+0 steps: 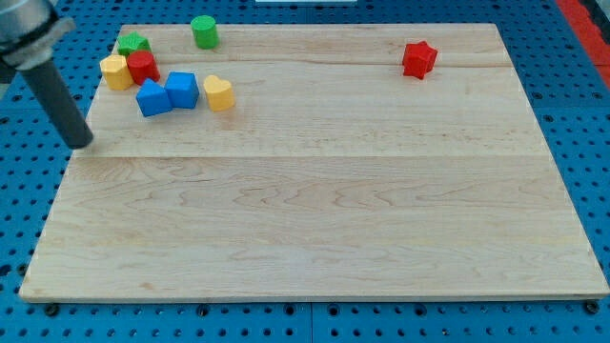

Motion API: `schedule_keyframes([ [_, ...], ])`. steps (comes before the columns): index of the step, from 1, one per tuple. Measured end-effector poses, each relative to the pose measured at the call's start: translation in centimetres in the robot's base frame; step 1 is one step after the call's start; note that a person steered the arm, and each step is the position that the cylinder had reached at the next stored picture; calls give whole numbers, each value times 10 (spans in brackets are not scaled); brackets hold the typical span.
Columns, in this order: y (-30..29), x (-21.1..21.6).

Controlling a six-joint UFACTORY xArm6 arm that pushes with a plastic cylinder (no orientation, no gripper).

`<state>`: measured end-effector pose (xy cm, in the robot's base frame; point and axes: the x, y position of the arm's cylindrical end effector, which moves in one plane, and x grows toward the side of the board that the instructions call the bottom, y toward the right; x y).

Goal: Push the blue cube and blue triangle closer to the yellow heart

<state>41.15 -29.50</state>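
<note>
My tip point(82, 143) rests at the desk's point(315, 210) left edge, lower-left of the blue triangle point(152, 98) and blue cube point(182, 90); no hand shows.

This looks like a robotics lab or test bench, not a home or shop. A pale wooden tabletop point(315, 210), made of glued planks, lies on a blue metal base point(572, 124) drilled with a regular grid of holes, the kind used for bolting down equipment. That blue base shows on all 4 sides of the tabletop. Past the tabletop's top corners, strips of red flooring point(583, 11) show. On the tabletop sit only small toy-like coloured blocks, such as a red star point(418, 59) near its top right corner.
</note>
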Motion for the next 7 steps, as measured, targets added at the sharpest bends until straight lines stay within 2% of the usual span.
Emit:
schedule_keyframes([
  [1, -9, -23],
  [3, 116, -40],
  [4, 119, -33],
  [5, 84, -31],
  [6, 83, -63],
  [7, 91, -75],
])
